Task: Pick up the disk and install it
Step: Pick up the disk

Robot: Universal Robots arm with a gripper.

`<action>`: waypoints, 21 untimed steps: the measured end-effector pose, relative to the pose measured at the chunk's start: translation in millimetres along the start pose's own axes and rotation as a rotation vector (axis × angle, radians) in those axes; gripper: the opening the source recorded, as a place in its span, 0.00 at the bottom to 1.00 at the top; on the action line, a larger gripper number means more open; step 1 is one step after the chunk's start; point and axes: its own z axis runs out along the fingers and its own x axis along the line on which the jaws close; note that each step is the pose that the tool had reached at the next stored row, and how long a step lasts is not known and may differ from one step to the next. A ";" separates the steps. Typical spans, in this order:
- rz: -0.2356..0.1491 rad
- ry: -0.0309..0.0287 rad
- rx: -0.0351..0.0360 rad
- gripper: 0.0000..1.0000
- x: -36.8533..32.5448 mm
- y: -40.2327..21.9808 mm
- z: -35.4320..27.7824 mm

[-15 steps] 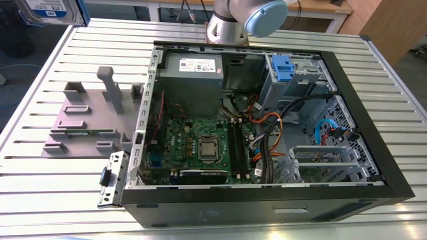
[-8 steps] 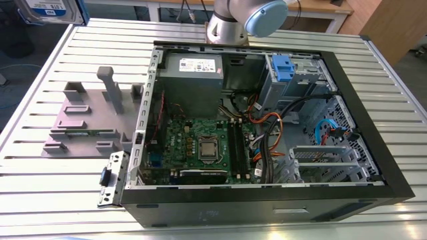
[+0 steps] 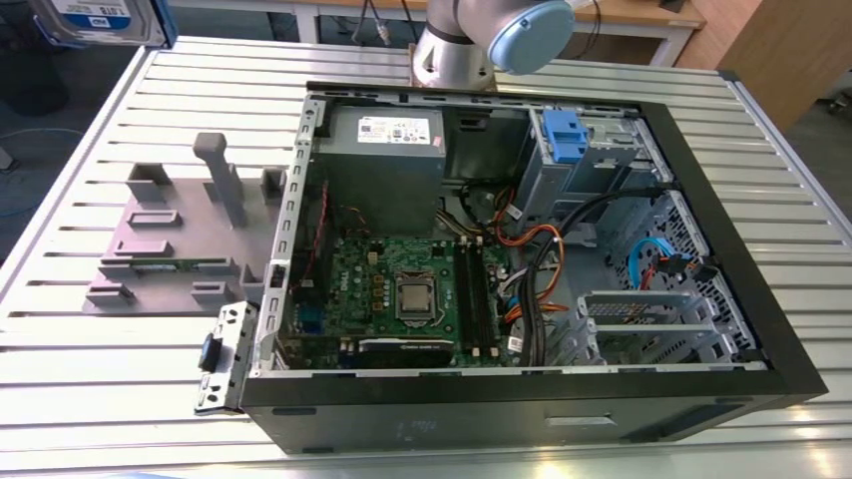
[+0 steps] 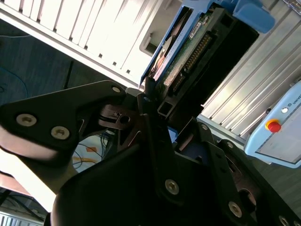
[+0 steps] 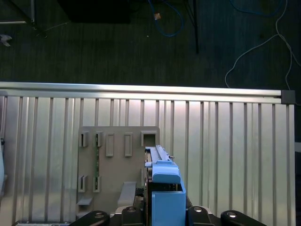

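- The disk (image 3: 96, 18) sits in the upper left corner of the exterior view, raised off the table (image 3: 107, 379) and cut by the frame edge. It has a silver metal body, a white-and-blue label and a blue plastic bracket around it. The label's print cannot be read.
- In the second wrist view the disk (image 4: 188, 47) shows edge-on, with a thin blue rail, a green circuit board and a black row of connector pins.
- The gripper (image 4: 157, 101) is matte black with silver screw heads. It is clamped on the disk's end, and its fingers (image 4: 149, 94) press against the edge.
- In the first wrist view the disk (image 5: 165, 188) hangs over one side of the stand (image 5: 117, 155), its moulded blue bracket facing the camera.
- The stand (image 3: 160, 239) is a grey plastic slab with rectangular pockets and upright posts. It lies at the exterior view's middle left, just beside the case (image 3: 533, 399).
- The table (image 5: 225, 141) is made of ribbed aluminium slats.
- The case is black-rimmed and lies open in the centre of the exterior view.
- The power supply (image 3: 386, 150), a grey metal box, sits in the case's upper left. It carries a white sticker whose small print is unreadable.
- The motherboard (image 3: 399, 289) is green, with orange and blue cables to its right.
- The arm (image 3: 493, 40) stands at the top centre of the exterior view, a silver tube with a pale blue cap.
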 end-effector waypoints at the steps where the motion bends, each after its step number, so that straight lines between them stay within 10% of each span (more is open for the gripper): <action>1: 0.000 0.0000 0.0000 0.37 0.0 0.0 -0.3; 21: 0.000 0.0000 0.0001 0.37 -0.3 0.1 -6.2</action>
